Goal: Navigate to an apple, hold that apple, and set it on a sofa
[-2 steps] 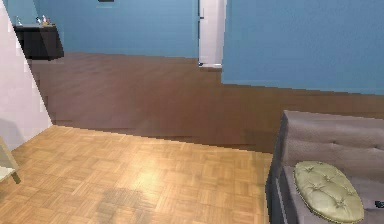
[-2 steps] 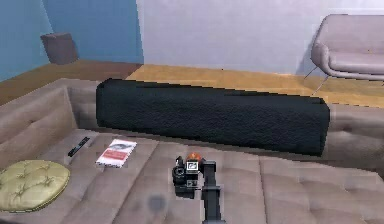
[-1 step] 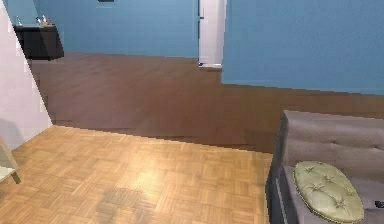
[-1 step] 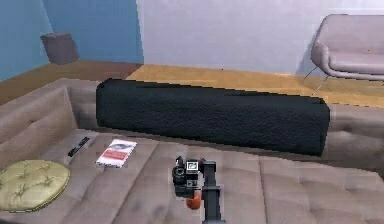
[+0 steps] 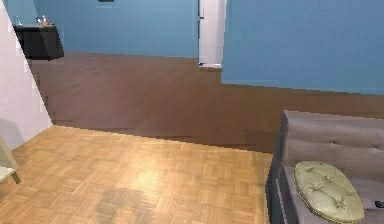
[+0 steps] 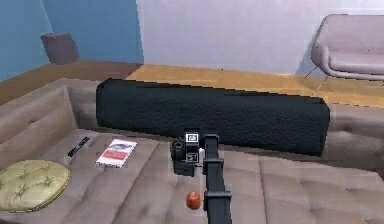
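A small round red-brown thing, apple-like in shape and colour (image 6: 193,200), lies on the grey sofa's seat (image 6: 290,180), just left of the dark arm bar. The arm rises from the arm side view's bottom edge to two white marked squares. Left of them sits the gripper (image 6: 181,165), over the seat cushion in front of the sofa's black backrest (image 6: 230,115). I cannot tell whether the gripper holds anything. The same sofa (image 5: 330,140) shows at the forward view's bottom right.
On the seat lie a green round cushion (image 6: 30,183) (image 5: 328,190), a white and red booklet (image 6: 117,152) and a dark remote (image 6: 78,146). Behind the sofa stand a grey armchair (image 6: 350,45) and a grey bin (image 6: 60,47). Ahead are open wood floor, a dark cabinet (image 5: 38,42) and a doorway (image 5: 211,32).
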Tool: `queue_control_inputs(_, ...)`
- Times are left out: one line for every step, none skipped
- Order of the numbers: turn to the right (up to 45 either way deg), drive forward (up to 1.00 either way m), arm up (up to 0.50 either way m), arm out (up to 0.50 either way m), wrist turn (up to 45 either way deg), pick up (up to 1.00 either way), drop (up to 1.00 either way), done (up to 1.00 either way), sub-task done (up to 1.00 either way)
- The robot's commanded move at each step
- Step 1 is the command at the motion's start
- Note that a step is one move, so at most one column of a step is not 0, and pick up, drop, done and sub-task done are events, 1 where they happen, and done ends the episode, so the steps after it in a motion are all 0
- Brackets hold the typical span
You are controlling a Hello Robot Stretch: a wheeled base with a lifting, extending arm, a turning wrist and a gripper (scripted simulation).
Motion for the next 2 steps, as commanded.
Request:
queue_control_inputs(0.0, 0.0, 0.0, -0.08, 0.0, 0.0, 0.0, 0.0, 0.0)
queue_control_inputs(0.0, 0.0, 0.0, 0.0, 0.0, 0.0, 0.0, 1.0, 0.0)
